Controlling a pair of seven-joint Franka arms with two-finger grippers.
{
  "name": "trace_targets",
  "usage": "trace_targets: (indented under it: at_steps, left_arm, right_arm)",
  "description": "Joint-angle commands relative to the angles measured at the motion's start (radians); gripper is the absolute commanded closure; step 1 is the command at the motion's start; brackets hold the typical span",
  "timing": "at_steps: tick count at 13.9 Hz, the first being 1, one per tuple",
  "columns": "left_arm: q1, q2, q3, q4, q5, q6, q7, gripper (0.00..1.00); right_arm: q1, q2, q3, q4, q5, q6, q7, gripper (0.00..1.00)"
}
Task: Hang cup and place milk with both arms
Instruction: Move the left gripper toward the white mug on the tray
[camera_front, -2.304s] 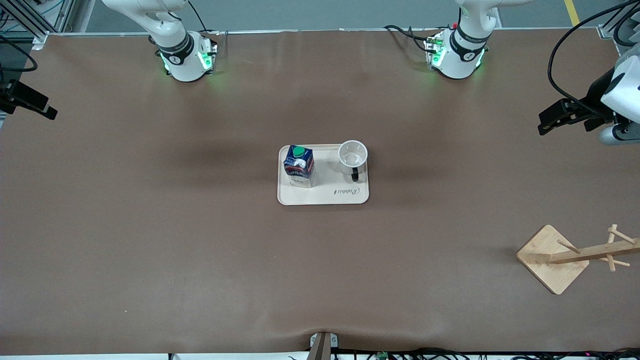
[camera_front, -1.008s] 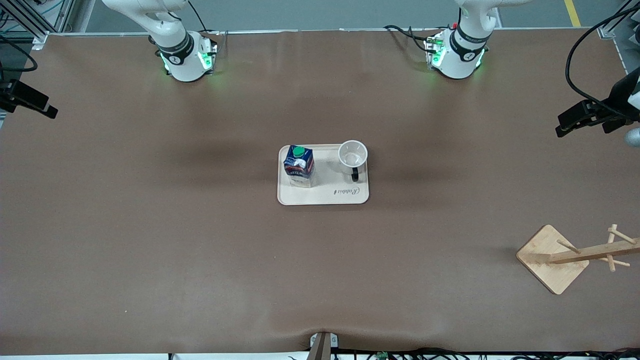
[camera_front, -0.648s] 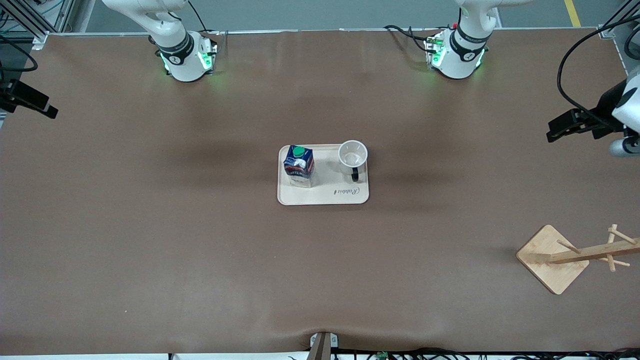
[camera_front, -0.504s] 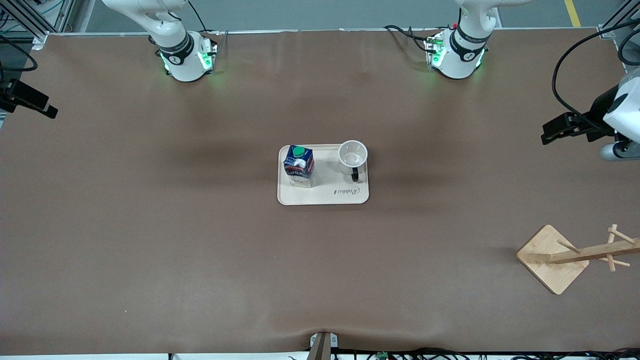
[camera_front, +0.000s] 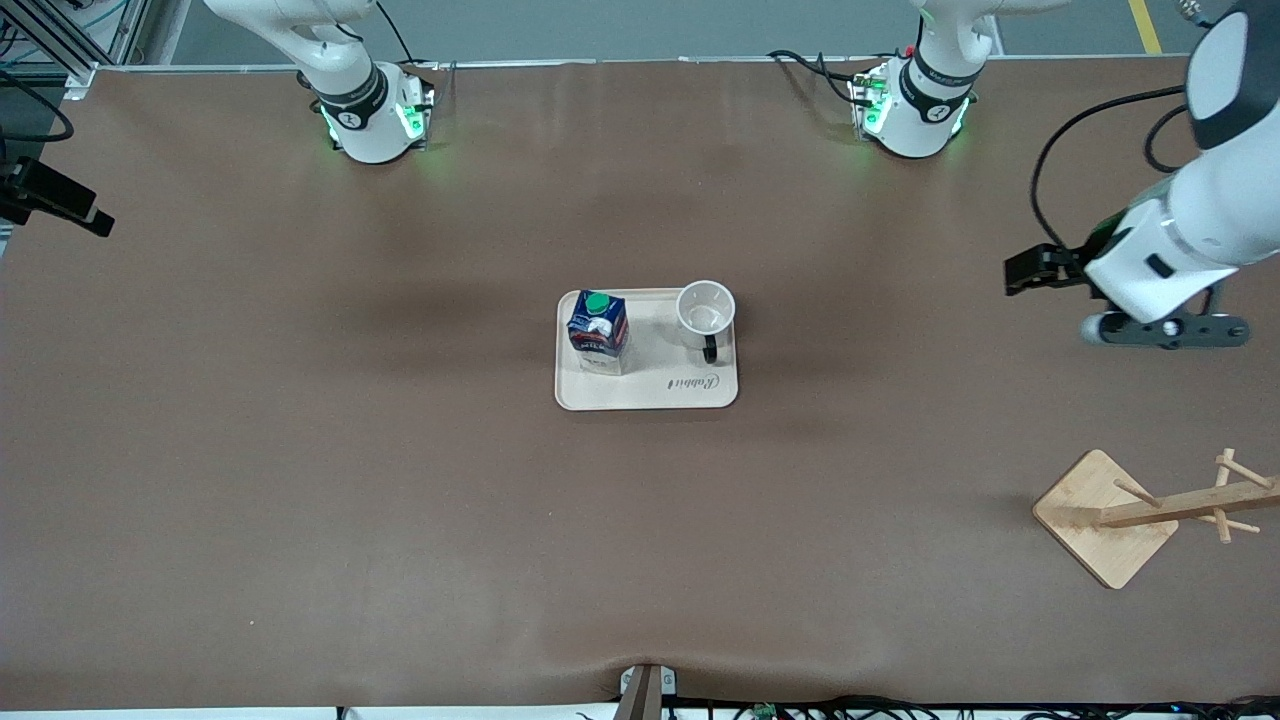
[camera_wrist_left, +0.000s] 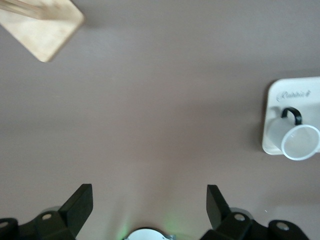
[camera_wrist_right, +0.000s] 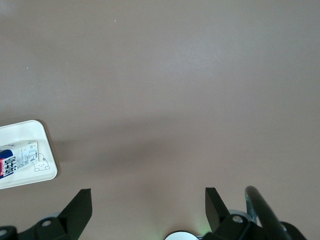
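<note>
The cream tray (camera_front: 647, 392) sat in the middle of the brown table (camera_front: 400, 500), with bare surface all round it. On it the milk (camera_front: 598, 332) stood upright at the end toward the right arm, and the cup (camera_front: 706, 310) stood upright and mouth-up at the end toward the left arm, its black handle pointing toward the front camera. The two were apart, a strip of bare tray between them.

The left pincer (camera_front: 1028, 271) hung in the air over open table toward the left arm's end, well apart from the tray; in the left wrist view its fingers (camera_wrist_left: 80, 205) stood spread wide with nothing between them, and the cup showed at the tray's corner.

The right pincer (camera_front: 62, 203) waited at the table's edge at the right arm's end, also spread wide and empty in the right wrist view (camera_wrist_right: 149, 206), with only a corner of the tray and the milk's pale side in sight.

The wooden rack (camera_front: 1110, 515) stood near the table's corner at the left arm's end, nearer the front camera than the tray, its square base clear of everything else.
</note>
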Motion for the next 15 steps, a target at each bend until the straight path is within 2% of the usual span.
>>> trace_targets:
  at_steps: [1,10,15]
  left_arm:
    - [0.008,-0.024,-0.041,-0.067,-0.027,0.017,-0.031,0.00]
    - [-0.025,0.017,-0.161,-0.118,-0.051,0.138,-0.323,0.00]
    - [-0.076,0.034,-0.175,-0.127,-0.053,0.164,-0.453,0.00]
  right_arm:
    - [-0.005,0.012,0.004,0.028,-0.003,-0.019,0.011,0.00]
    - [-0.005,0.013,0.004,0.028,-0.002,-0.019,0.011,0.00]
    - [-0.007,0.013,0.003,0.028,-0.002,-0.019,0.011,0.00]
